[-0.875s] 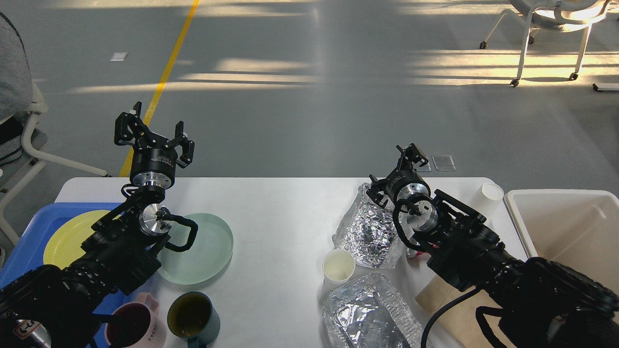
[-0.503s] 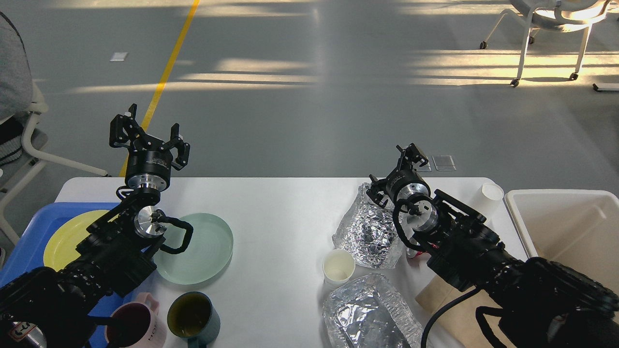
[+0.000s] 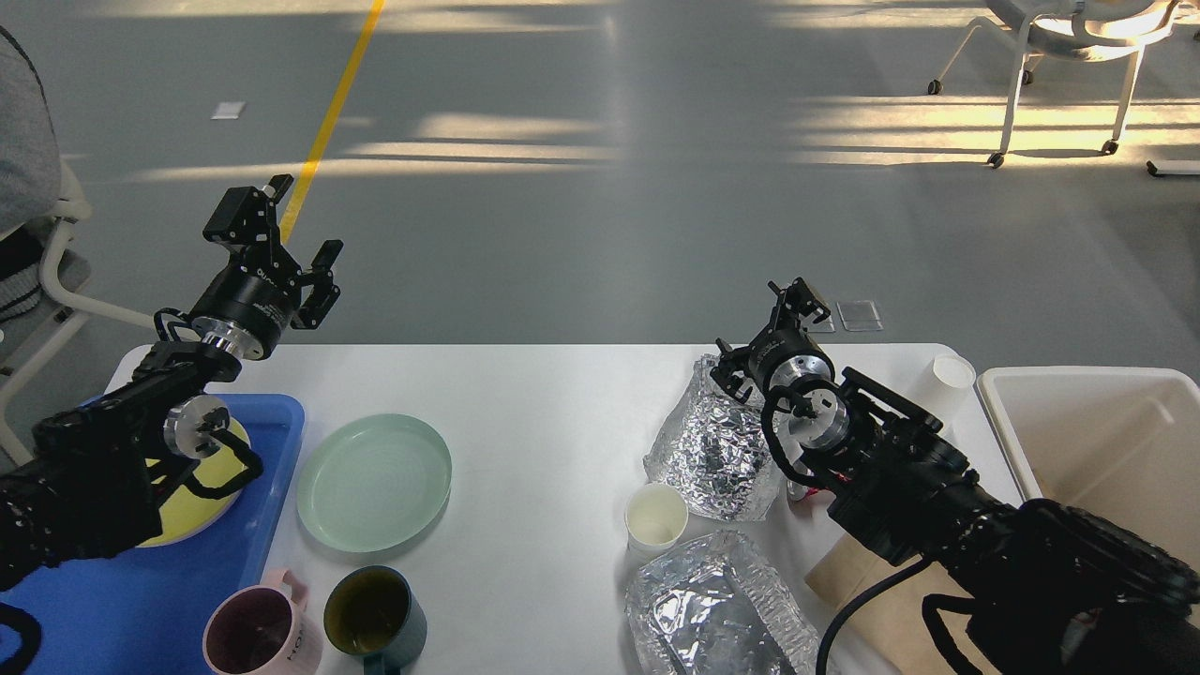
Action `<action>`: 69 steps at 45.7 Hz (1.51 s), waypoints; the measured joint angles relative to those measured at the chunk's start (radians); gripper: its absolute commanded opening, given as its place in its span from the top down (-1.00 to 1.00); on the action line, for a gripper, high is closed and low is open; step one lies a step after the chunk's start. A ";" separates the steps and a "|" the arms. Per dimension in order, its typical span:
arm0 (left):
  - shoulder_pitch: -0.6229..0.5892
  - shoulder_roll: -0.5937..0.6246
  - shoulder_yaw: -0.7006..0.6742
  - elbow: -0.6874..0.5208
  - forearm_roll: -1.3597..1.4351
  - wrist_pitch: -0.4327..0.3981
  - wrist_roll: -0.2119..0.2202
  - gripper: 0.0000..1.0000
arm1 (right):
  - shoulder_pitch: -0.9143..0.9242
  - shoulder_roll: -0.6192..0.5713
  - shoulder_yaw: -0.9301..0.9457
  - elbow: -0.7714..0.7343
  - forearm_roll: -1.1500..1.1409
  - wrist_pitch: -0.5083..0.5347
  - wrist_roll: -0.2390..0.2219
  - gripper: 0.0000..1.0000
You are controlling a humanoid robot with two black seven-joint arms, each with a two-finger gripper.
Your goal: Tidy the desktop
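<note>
Two black arms reach over the white bench [image 3: 544, 412], which fills the lower half of the view with its far edge running across the middle. The left claw [image 3: 277, 238] hangs above the bench's far left corner with its two fingers spread well apart and nothing between them. The right claw [image 3: 786, 314] sits near the far edge on the right, its fingers open and empty, but I cannot tell whether it touches the crumpled foil sheet [image 3: 714, 448] just beside it. A second foil sheet [image 3: 717, 605] lies at the near edge, with a white paper cup [image 3: 656, 517] between the two. To the left lie a pale green plate [image 3: 375, 482], a pink mug [image 3: 251, 634] and a dark green mug [image 3: 373, 615]. A blue tray [image 3: 272, 441] at the left end holds a yellow plate [image 3: 202, 502]. An off-white bin [image 3: 1097, 441] stands at the right end.
</note>
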 measured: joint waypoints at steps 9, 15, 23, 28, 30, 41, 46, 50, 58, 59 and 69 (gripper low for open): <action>-0.161 0.194 0.472 -0.187 0.008 -0.011 0.001 -0.94 | 0.000 0.000 0.000 0.000 0.000 0.000 0.000 -1.00; -0.275 0.264 0.713 -0.301 0.027 -0.011 0.002 -0.94 | 0.000 0.000 0.000 0.000 0.000 0.000 0.000 -1.00; -0.445 0.273 0.993 -0.390 0.100 -0.011 0.002 -0.94 | 0.000 0.000 0.000 0.000 0.000 0.000 0.000 -1.00; -0.519 0.252 1.093 -0.425 0.117 -0.011 0.003 -0.94 | 0.000 0.000 0.000 0.000 0.000 0.000 0.000 -1.00; -0.541 0.235 1.127 -0.428 0.119 -0.009 0.007 -0.94 | 0.000 0.000 0.000 0.000 0.000 0.000 0.000 -1.00; -0.631 0.035 1.321 -0.404 0.119 0.020 0.029 -0.94 | 0.000 0.000 0.000 0.000 0.001 0.000 0.000 -1.00; -0.671 -0.066 1.374 -0.402 0.119 0.030 0.032 -0.94 | 0.000 0.000 0.000 0.000 0.001 0.000 0.000 -1.00; -0.714 -0.129 1.419 -0.415 0.119 0.030 0.032 -0.94 | 0.000 0.000 0.000 0.000 0.000 0.000 0.000 -1.00; -0.844 -0.210 1.512 -0.508 0.123 0.024 0.032 -0.94 | 0.000 0.000 0.000 0.000 0.000 0.000 0.000 -1.00; -0.862 -0.214 1.519 -0.521 0.124 0.024 0.032 -0.94 | 0.000 0.000 0.000 0.000 0.000 0.000 0.000 -1.00; -1.084 -0.218 1.577 -0.697 0.161 0.010 0.031 -0.94 | -0.001 0.000 0.000 0.000 0.000 0.000 0.000 -1.00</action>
